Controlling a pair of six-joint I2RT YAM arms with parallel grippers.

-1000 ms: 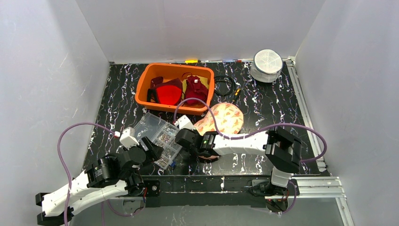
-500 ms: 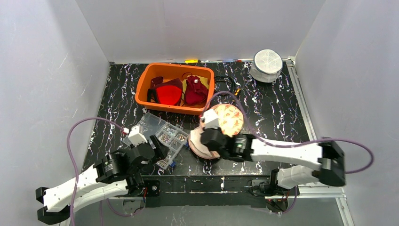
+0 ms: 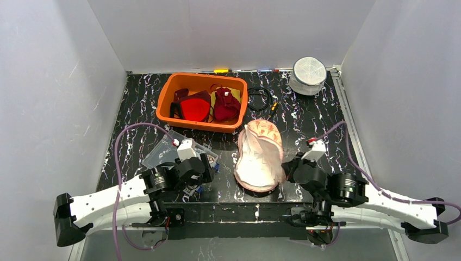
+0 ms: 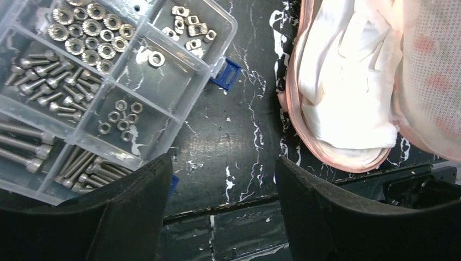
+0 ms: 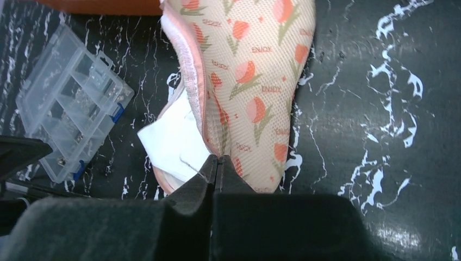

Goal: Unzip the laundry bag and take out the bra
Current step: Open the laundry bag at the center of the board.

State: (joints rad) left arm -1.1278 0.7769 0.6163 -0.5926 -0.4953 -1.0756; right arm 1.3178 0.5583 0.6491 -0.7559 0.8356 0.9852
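The pink tulip-print laundry bag [image 3: 263, 135] lies open in the middle of the table, its mesh flap [image 5: 255, 81] lifted. The white bra [image 3: 253, 163] shows inside the pink rim [image 4: 326, 155], also in the right wrist view [image 5: 171, 136]. My right gripper [image 5: 217, 159] is shut, its tips pinching the edge of the mesh flap at the bag's near right side [image 3: 287, 167]. My left gripper [image 4: 223, 163] stands open above bare table, between the parts box and the bag [image 3: 209, 165], holding nothing.
A clear parts box [image 3: 171, 152] of screws and nuts [image 4: 98, 81] lies left of the bag. Behind it stands an orange bin [image 3: 201, 76] with red garments. A black cable [image 3: 260, 98] and a white round container [image 3: 309, 75] are at the back right.
My right arm swung from over the parts box to the bag's right side and its gripper shut. The bag's flap came up, showing the white bra. My left arm moved right.
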